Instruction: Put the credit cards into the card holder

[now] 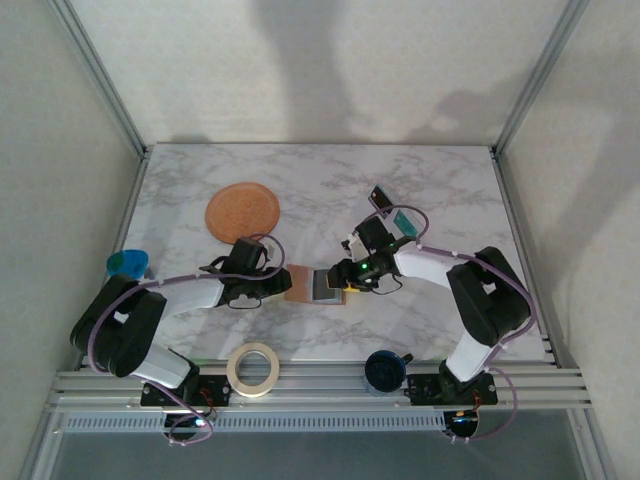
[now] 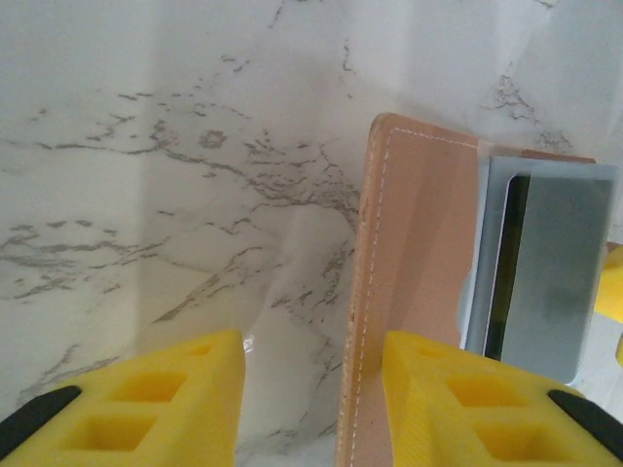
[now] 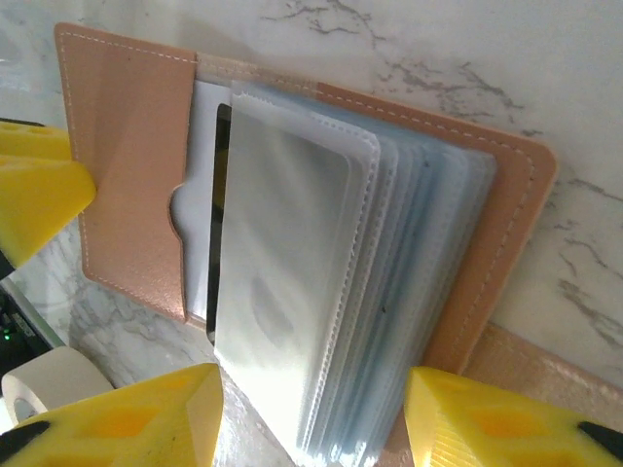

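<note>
our left pincer [image 2: 310,350] stands partly open over bare table [image 2: 146,146], holding nothing, its right finger at the edge of the open card holder [image 2: 409,292]. our right pincer [image 3: 313,379] gapes too, gripping nothing, with the clear sleeves [image 3: 292,272] between its fingers. a teal card [image 1: 405,218] lies just beyond it.

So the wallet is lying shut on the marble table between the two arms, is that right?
Not shut: the wallet lies open on the marble table between the left arm and the right arm. The right wrist view shows its clear sleeves fanned out.
</note>
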